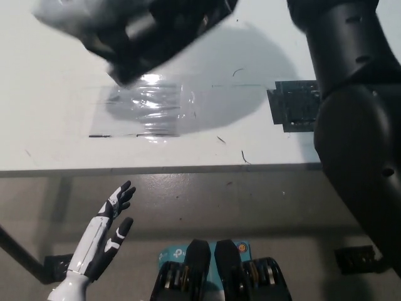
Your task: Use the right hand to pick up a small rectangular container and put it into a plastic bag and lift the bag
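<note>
Left robot hand (106,235) open in front of table (50,125) edge — right's grip unseen — bag (144,31) aloft, contents hidden.

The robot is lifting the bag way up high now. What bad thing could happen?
The plastic bag hangs above the table, blurred and tilted, so the container inside, hidden now, might slide out if the opening tips down. The right robot hand is out of view, so its hold can't be checked; the bag could slip and drop. The left robot hand rests open in front of the table edge, too far off to catch anything.
</note>
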{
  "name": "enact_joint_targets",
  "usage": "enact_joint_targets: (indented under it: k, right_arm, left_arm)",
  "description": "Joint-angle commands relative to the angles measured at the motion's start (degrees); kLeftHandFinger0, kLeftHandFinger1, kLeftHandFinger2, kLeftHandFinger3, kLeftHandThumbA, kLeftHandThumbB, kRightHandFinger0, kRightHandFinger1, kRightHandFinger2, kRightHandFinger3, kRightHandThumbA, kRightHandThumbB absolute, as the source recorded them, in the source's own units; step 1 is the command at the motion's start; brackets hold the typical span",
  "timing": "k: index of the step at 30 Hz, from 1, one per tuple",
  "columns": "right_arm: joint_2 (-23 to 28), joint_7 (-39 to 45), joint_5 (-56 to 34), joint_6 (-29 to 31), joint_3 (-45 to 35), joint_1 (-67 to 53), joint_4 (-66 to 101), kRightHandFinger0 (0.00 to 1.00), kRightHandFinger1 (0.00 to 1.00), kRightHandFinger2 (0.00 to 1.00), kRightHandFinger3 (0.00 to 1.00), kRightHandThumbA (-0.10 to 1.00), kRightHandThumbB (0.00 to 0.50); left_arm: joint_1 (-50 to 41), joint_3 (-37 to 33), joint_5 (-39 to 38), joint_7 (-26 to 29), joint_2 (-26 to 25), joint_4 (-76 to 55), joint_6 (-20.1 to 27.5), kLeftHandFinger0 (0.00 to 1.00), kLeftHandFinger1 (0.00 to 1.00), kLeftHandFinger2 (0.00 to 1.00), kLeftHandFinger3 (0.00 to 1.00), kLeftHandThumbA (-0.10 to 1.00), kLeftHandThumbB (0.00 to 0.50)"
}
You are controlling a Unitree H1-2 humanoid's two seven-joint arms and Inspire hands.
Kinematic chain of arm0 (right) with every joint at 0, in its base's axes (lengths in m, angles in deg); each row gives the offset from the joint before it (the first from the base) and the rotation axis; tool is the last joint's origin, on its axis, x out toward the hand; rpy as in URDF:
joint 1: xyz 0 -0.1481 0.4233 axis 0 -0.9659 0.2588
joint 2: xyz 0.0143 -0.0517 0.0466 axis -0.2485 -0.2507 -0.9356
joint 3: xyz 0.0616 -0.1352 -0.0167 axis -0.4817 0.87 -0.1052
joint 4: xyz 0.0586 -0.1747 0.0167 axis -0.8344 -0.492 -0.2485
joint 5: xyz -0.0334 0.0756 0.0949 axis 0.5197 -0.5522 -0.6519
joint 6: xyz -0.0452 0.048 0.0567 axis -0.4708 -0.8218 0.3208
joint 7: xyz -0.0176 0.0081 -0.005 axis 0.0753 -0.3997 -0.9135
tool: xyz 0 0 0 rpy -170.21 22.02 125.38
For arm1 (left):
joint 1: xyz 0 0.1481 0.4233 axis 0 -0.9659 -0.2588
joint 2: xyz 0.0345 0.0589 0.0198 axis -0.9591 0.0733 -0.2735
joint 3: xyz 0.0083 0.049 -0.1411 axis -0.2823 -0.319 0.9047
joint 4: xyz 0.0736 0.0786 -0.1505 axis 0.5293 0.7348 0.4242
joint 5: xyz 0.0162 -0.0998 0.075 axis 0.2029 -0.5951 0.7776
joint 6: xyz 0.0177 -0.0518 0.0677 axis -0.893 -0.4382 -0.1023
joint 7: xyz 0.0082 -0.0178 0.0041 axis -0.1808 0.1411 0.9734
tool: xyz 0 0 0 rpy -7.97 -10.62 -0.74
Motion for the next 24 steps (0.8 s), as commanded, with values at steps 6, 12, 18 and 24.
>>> enact_joint_targets:
  k: [6, 12, 18, 24]
  right_arm:
    - [0.57, -4.00, -16.09, -3.05, -1.71, 7.89, 19.09, 0.00, 0.11, 0.69, 1.00, -0.10, 0.043]
    - [0.30, -3.27, -8.89, 0.33, 0.07, -2.39, 3.72, 0.00, 0.12, 0.73, 1.00, -0.10, 0.057]
    - [1.28, -3.34, -10.20, 1.74, 0.94, -1.52, -6.63, 0.00, 0.00, 0.51, 1.00, -0.10, 0.105]
    - [1.65, -2.25, -14.11, 1.54, -1.63, 3.70, 4.19, 0.00, 0.07, 0.75, 1.00, -0.10, 0.075]
  left_arm:
    - [1.60, 0.12, 0.47, -0.28, -0.71, -1.88, -0.77, 1.00, 1.00, 1.00, 1.00, 0.93, 0.267]
    - [1.23, -0.52, 0.97, -0.36, -0.40, -1.73, -0.72, 1.00, 1.00, 1.00, 1.00, 0.94, 0.251]
    - [0.96, -0.86, 0.49, -0.27, 0.29, -2.87, -2.59, 1.00, 1.00, 1.00, 1.00, 0.91, 0.264]
    - [1.16, -0.98, 1.00, -0.56, -0.56, -3.18, -2.27, 1.00, 1.00, 1.00, 1.00, 0.89, 0.245]
